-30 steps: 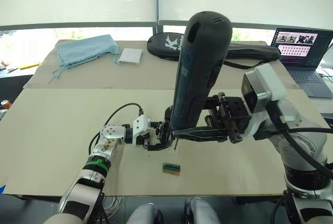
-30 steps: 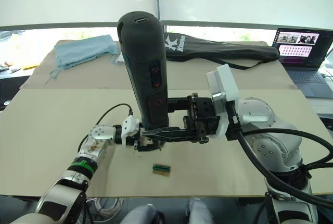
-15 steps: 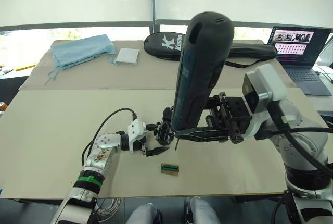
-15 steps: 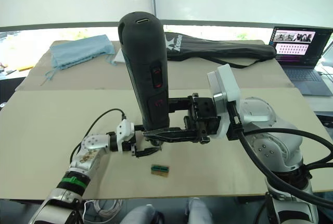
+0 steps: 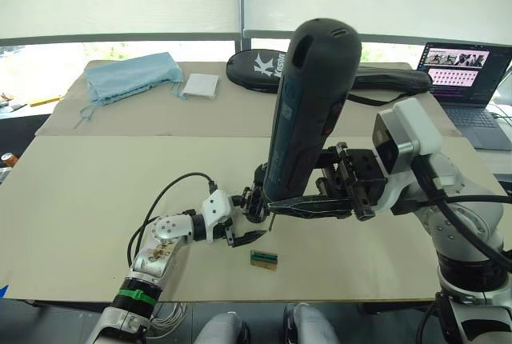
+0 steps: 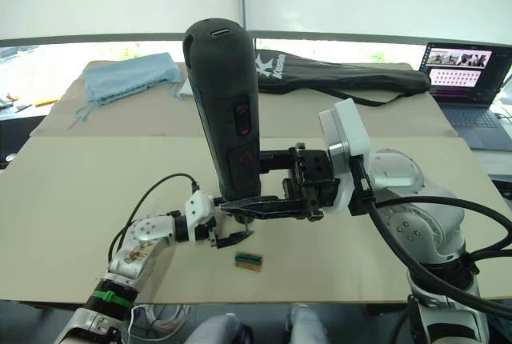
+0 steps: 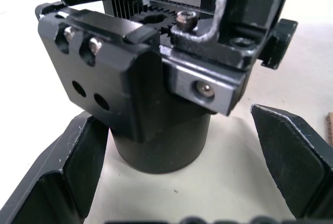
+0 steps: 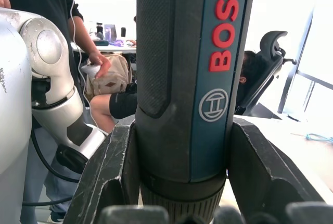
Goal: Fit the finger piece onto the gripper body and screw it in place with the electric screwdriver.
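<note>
Black and thick, the electric screwdriver [image 5: 308, 112] stands upright in the right pincer [image 5: 280, 205], whose two long fingers are closed on its lower barrel; in the right wrist view the fingers [image 8: 112, 174] press against both sides of the tool just above its collar. Its thin metal bit points down to the beige worktop [image 5: 96, 192], just beside the gripper body [image 7: 156, 104].

The gripper body sits on its round base on the worktop, directly ahead of the left pincer [image 5: 242, 232]. That pincer's fingers are spread wide, one on either side of the cylindrical base without touching it, and they hold nothing. Small screws and a toothed rack show on top of the mechanism in the left wrist view.

Just in front of the left pincer's fingertips lies a small green-and-tan box [image 5: 263, 258]. Whether the finger piece is already on the gripper body cannot be told.
</note>
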Tool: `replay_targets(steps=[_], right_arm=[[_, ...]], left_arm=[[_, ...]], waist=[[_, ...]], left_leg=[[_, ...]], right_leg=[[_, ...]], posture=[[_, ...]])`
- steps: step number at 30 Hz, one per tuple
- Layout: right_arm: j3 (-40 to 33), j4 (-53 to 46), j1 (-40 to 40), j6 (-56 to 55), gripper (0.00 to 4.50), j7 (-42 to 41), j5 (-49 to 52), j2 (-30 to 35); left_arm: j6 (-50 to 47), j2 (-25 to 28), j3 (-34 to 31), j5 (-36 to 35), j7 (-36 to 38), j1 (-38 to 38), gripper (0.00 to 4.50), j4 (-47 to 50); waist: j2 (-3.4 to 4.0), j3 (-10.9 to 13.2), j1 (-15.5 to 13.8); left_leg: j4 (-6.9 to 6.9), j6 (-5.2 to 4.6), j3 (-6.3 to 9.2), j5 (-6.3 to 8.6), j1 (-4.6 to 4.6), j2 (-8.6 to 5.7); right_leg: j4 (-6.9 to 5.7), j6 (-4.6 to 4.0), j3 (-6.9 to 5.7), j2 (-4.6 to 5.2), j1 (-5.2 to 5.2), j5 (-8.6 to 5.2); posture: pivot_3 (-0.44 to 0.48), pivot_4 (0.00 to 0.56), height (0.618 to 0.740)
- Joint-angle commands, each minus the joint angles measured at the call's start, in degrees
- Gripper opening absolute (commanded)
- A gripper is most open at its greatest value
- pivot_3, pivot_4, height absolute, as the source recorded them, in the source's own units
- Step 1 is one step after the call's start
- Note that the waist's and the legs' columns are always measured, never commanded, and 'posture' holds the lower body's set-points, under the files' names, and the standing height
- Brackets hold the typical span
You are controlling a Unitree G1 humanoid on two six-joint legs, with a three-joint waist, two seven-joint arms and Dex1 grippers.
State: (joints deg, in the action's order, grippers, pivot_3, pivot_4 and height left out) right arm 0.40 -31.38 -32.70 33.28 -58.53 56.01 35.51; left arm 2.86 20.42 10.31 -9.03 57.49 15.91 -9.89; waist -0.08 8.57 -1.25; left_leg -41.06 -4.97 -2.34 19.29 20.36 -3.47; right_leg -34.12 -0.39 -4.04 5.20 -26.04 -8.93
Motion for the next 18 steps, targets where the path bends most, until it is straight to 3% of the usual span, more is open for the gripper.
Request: replay_targets(steps=[1,11,14,17,18], right_arm=[[-2.1,-1.3,-1.5,-0.4,1.92,0.1,1.9,-0.1],[-2.1,-1.4,-1.5,-0.6,1.92,0.0,1.7,0.0],[-1.9,-1.0,-2.2,-0.6,1.92,-0.2,1.6,-0.1],[-1.4,-0.3,-3.5,-0.2,1.92,0.0,1.3,-0.3],[-1.3,0.1,-4.2,0.2,1.92,0.5,1.5,-0.5]], left_arm=[[0.5,-1.0,1.4,1.1,-1.5,0.0,4.49,-1.1],[1.1,0.0,0.6,1.4,-2.0,0.6,4.49,-4.3],[1.2,0.3,0.6,1.1,-1.4,0.9,3.69,-4.9],[1.6,0.2,0.8,1.1,-1.3,1.2,2.31,-5.4],[1.7,0.1,0.9,1.2,-1.3,1.2,2.30,-5.5]], waist=[[0.00,0.0,-0.1],[0.00,0.0,-0.2],[0.00,0.0,-0.1],[0.00,0.0,0.0],[0.00,0.0,0.0]], left_leg=[[0.00,0.00,0.00,0.00,0.00,0.00],[-0.02,0.00,0.00,0.00,-0.02,0.01],[-0.02,0.00,0.00,0.00,-0.03,0.01],[-0.01,0.00,0.00,0.00,-0.03,0.01],[-0.01,0.00,0.00,0.00,-0.03,0.01]], right_leg=[[0.00,0.00,0.00,0.00,0.00,0.00],[-0.02,0.00,0.00,0.01,0.03,0.00],[-0.03,0.00,0.00,0.01,0.02,0.00],[-0.03,0.00,0.00,0.00,0.02,0.00],[-0.03,0.00,0.00,0.01,0.02,0.00]], posture=[[0.000,0.150,0.740],[0.000,0.150,0.740],[0.000,0.150,0.740],[0.000,0.150,0.740],[0.000,0.150,0.740]])
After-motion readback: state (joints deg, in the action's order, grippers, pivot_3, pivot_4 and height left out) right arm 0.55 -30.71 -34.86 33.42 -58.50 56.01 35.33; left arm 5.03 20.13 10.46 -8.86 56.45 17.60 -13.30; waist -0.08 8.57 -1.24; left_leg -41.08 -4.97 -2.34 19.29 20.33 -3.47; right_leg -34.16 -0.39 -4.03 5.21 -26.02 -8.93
